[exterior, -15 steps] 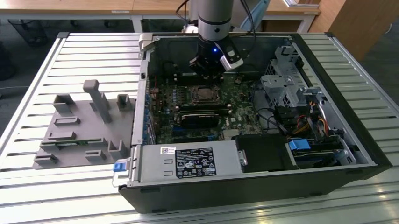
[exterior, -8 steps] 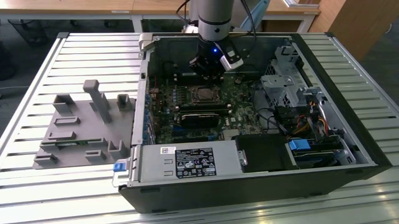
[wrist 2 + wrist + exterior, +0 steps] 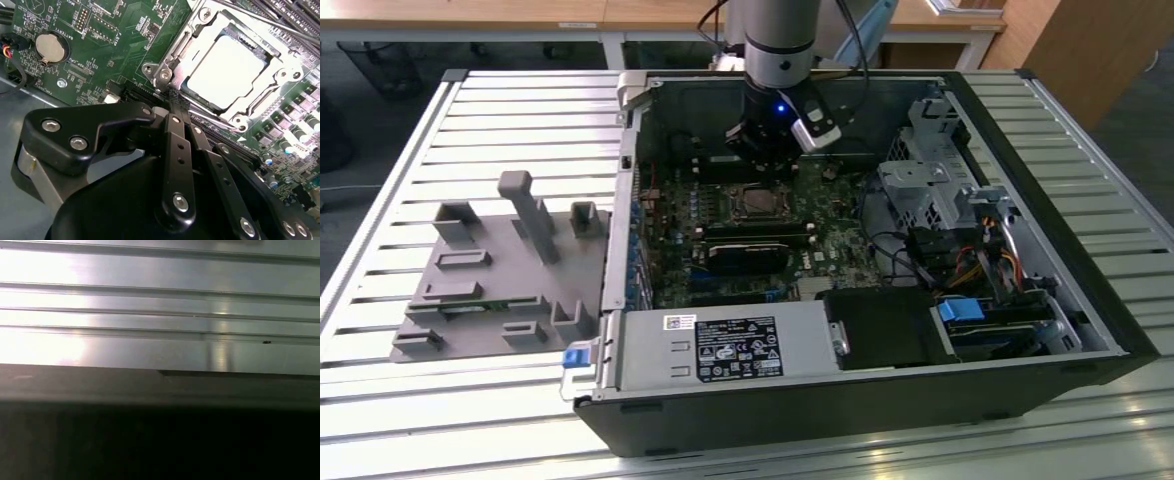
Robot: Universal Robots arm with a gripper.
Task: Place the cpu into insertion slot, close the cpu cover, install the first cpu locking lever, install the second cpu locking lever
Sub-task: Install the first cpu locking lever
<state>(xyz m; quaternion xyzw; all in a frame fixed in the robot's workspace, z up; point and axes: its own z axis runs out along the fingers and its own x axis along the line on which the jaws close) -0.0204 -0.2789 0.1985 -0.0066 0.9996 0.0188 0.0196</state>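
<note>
An open computer case [image 3: 881, 380] lies on a slatted metal counter [image 3: 520, 100], with a grey holder tray [image 3: 494, 270] beside it toward the exterior view's left. Inside the case, the green circuit board [image 3: 720, 240] carries a long black card [image 3: 754, 250], and a drive cage with bundled cables [image 3: 961, 250] fills the side toward the exterior view's right. The arm reaches down into the case, and its hand [image 3: 172, 107] sits low over the board just beside the insertion slot [image 3: 227, 75]. The fingers look pressed together at the tips, clenched on nothing visible. The cpu [image 3: 227, 70] already lies in the slot, its pale top showing through the window of the cpu cover [image 3: 285, 65], which lies flat over it. A round coin battery [image 3: 51, 46] sits well apart on the board. The hand's black body blocks the nearer board. The first wrist view gives pale metal slats [image 3: 160, 305] above a dark blur.
</note>
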